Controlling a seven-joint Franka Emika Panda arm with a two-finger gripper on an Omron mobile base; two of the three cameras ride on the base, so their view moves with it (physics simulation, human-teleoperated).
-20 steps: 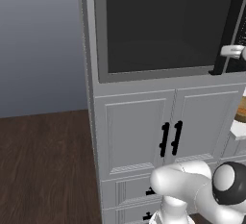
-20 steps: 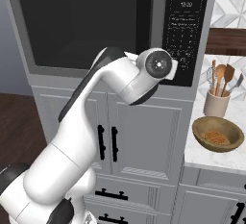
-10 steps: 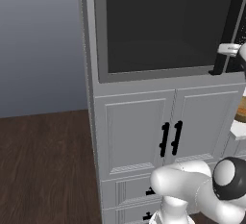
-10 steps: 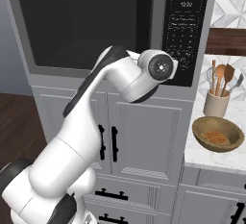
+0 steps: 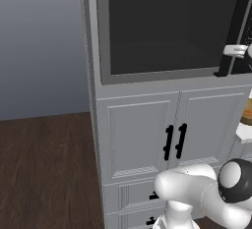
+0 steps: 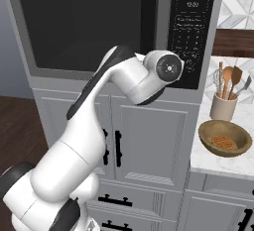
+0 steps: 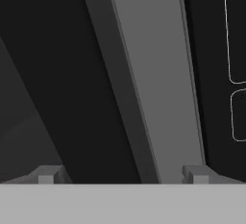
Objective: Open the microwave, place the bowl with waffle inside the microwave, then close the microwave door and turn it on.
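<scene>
Since a second ago, almost nothing is changing: the arm is shifting only slightly toward the handle, and the door is staying closed. The gripper is open, with its jaws standing wide on both sides of the handle; in the hand view the bar is passing between the two tips, and I cannot tell if a tip is already touching it. In the left base view the white hand is sitting just beside the lower part of the handle.

The microwave is built into the grey cabinet, above the cupboard doors. Its keypad is on the right of the handle. The bowl with the waffle is resting on the counter, to the right and lower, near a pot of utensils.

I am judging that the door is stiff and rather heavy, swinging on a hinge at the left side, so a pull should follow an arc and not a straight line. The handle is rigid, smooth and probably a little slippery; closing the jaws around the bar near its middle or lower part looks like the best hold. The bowl looks light and hard; taking it by the rim and keeping it level should keep the waffle from sliding out.
</scene>
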